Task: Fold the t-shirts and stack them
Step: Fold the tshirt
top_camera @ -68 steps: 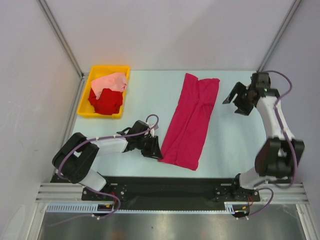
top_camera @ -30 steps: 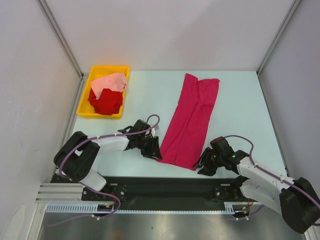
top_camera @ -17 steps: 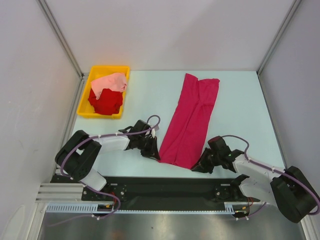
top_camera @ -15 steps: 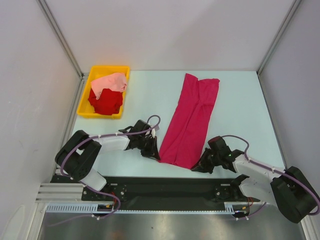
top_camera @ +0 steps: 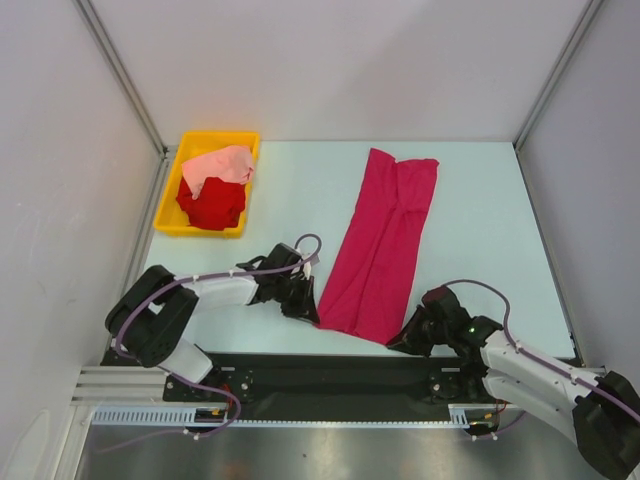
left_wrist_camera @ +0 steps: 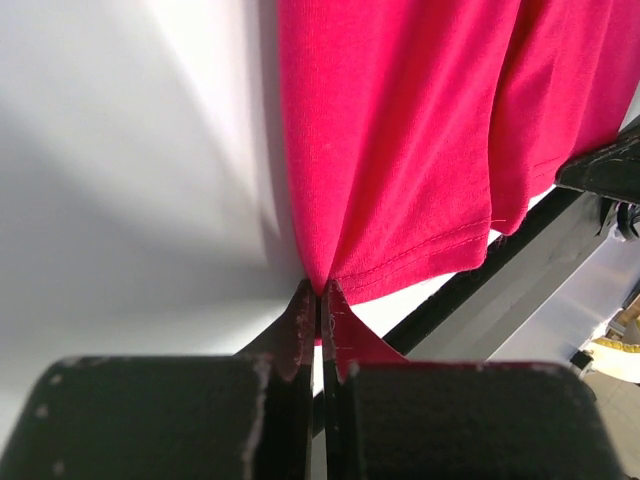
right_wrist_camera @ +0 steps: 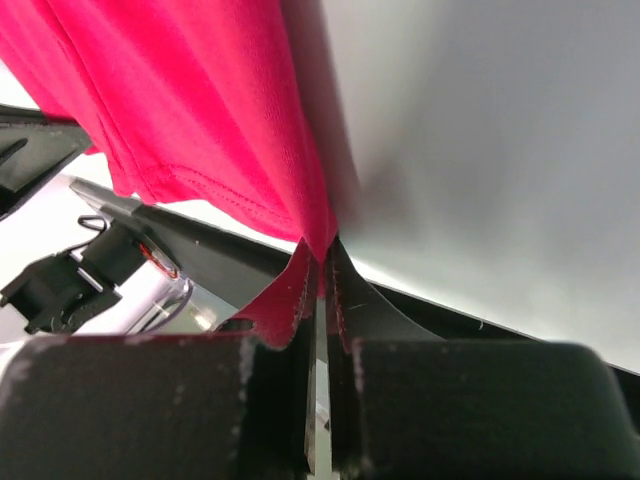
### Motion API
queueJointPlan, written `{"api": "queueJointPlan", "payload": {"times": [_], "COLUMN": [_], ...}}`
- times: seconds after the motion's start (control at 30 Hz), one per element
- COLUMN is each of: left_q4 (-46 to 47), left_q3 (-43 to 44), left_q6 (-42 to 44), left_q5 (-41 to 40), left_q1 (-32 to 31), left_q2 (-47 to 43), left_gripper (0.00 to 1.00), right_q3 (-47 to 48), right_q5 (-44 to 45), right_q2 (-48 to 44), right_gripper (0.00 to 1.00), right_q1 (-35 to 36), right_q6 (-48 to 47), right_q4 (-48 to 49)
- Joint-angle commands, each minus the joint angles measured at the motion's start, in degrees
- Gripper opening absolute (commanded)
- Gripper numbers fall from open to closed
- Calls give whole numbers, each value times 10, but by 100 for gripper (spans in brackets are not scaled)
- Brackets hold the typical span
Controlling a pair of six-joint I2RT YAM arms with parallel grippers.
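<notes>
On table (top_camera: 290,190): magenta t-shirt (top_camera: 383,240) folded lengthwise, narrow strip.

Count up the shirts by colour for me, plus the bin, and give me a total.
magenta shirt: 1
red shirt: 1
pink shirt: 1
yellow bin: 1
Total: 4
</notes>
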Motion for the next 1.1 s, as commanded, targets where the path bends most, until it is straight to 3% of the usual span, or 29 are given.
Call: {"api": "queueJointPlan", "payload": {"times": [0.0, 0.23, 0.5, 0.57, 0.6, 0.83, 1.07], "left_q4": [-6, -27, -77, -79, -77, -61, -60], "left_q3": [-15, 7, 78, 80, 79, 54, 55], "left_q6": [-6, -10, 7, 9, 9, 6, 12], "left_q5": [-11, -7, -18, -19, -18, -9, -6], "left_q1": [-9, -26, -27, -27, -27, -27, -27], "left_q2": [-31, -49, -41, -32, -31, -27, -22], "left_gripper": [0, 0, 0, 0, 0, 0, 0], "right_q3": [-11, 11, 93, 98, 100, 103, 51], "right_q5": [19, 39, 16, 9, 11, 8, -21], "right_q2": [-18, -30, 8, 8, 7, -16, -1], "right_gripper": [0, 0, 0, 32, 39, 47, 45], "right_q1": [22, 29, -36, -43, -43, -43, -51], "right_q6": [34, 34, -48, -51, -53, -67, -45], "right_q4": [-23, -43, -94, -106, -121, -182, -111]}}
